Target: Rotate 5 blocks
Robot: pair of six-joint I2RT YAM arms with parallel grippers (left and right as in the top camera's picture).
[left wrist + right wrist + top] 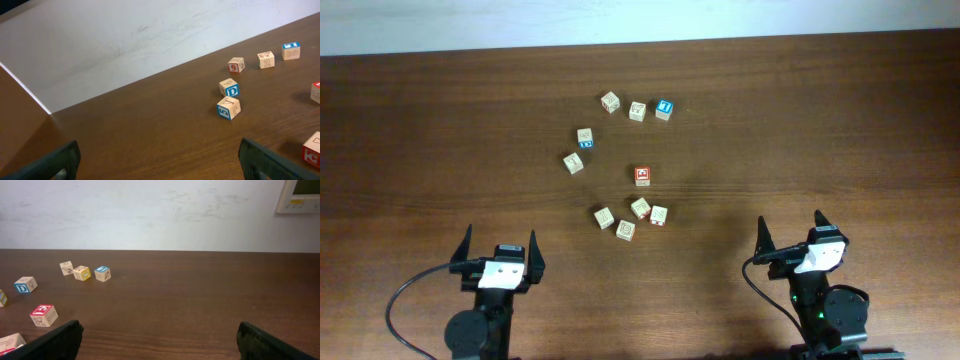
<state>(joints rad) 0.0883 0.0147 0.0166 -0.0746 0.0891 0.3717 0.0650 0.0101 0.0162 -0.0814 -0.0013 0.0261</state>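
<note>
Several pale wooden blocks lie near mid-table: one with a red-and-white top (642, 176), and close below it a cluster of a block (640, 207), a second (659, 215), a third (625, 230) and another (604, 217). The red-topped block (43, 315) shows at the lower left of the right wrist view and is cut by the right edge (316, 92) of the left wrist view. My left gripper (500, 240) (160, 167) stands open at the near left, away from all blocks. My right gripper (790, 225) (157, 342) stands open at the near right, nothing between its fingers.
Farther back lie a blue-faced cube (664, 109) (102, 273), two pale cubes (637, 110) (610, 101), a tan cube with a blue D side (584, 137) (229, 88) and one more cube (574, 162). The table's far edge (640, 45) meets a white wall.
</note>
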